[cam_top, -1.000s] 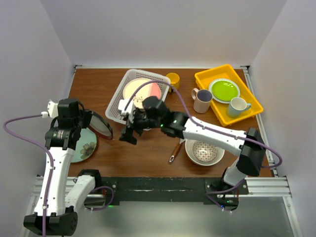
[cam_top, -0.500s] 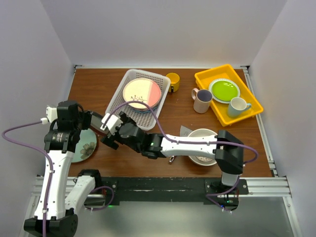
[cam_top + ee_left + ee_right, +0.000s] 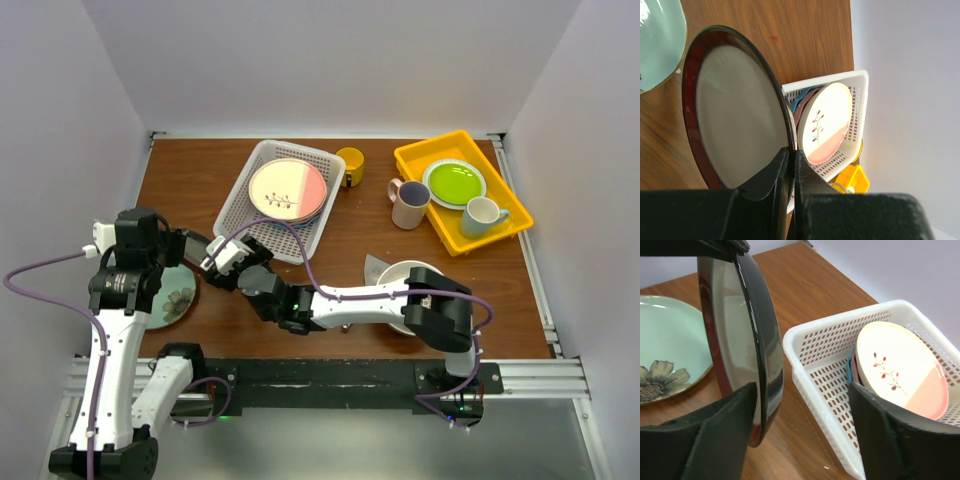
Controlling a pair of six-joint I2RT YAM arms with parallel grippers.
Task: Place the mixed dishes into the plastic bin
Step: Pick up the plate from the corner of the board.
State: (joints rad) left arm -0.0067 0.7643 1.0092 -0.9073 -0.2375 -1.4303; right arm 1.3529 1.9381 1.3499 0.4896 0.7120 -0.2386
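My left gripper (image 3: 186, 244) (image 3: 791, 152) is shut on the rim of the red-rimmed plate (image 3: 737, 110) (image 3: 740, 335), holding it on edge above the table left of the plastic bin (image 3: 232, 212) (image 3: 815, 367) (image 3: 856, 82). My right gripper (image 3: 218, 266) (image 3: 802, 432) is open, its fingers straddling the plate's lower rim, the left one close to its face. A cream and pink plate (image 3: 288, 188) (image 3: 902, 367) lies in the bin on blue and pink ones. The pale green flower plate (image 3: 172, 302) (image 3: 665, 355) lies below the held plate.
A yellow mug (image 3: 351, 161) stands right of the bin and a purple-lined cream mug (image 3: 408, 204) to its right. The large cream bowl (image 3: 405, 272) sits partly under my right arm. The yellow tray (image 3: 450, 225) at back right holds a lime plate (image 3: 454, 182) and a white mug (image 3: 482, 215).
My right arm has dropped a little and turned beside the plate in my left gripper, and its fingers have narrowed slightly. The left arm has barely moved.
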